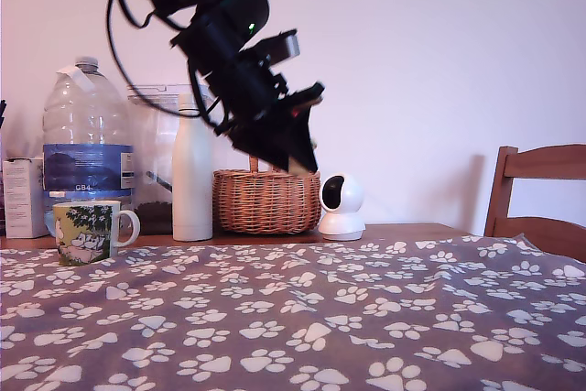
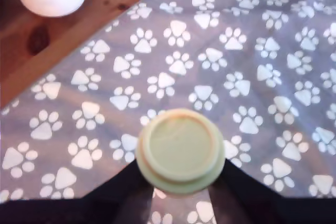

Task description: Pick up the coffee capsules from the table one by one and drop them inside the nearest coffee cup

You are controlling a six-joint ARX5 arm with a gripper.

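Exterior view: the arm (image 1: 224,34) was cut off by the top edge. The tips of the jaws were a dark blur against the wall, and nothing held in them could be made out there. Other capsules on the cloth: none discernible.

Wrist view: a pale green coffee capsule (image 2: 180,150), flat round face toward the camera, sat between two dark jaws clenched on its sides. It was in the air above the paw-print cloth (image 2: 247,51). The jaws were partly cut by the frame edge.

The arm was raised well above the desk (image 2: 31,51) and slanted down toward the exterior view's right, with a cable looped beside it.

The coffee cup (image 1: 89,232) stood at the cloth's far edge on the exterior view's left, well apart from the jaws. Behind it were a large water bottle (image 1: 87,135), a tall white bottle (image 1: 192,171), a wicker basket (image 1: 265,200) and a small white camera (image 1: 341,208). A wooden chair (image 1: 540,199) stood at the exterior view's right.
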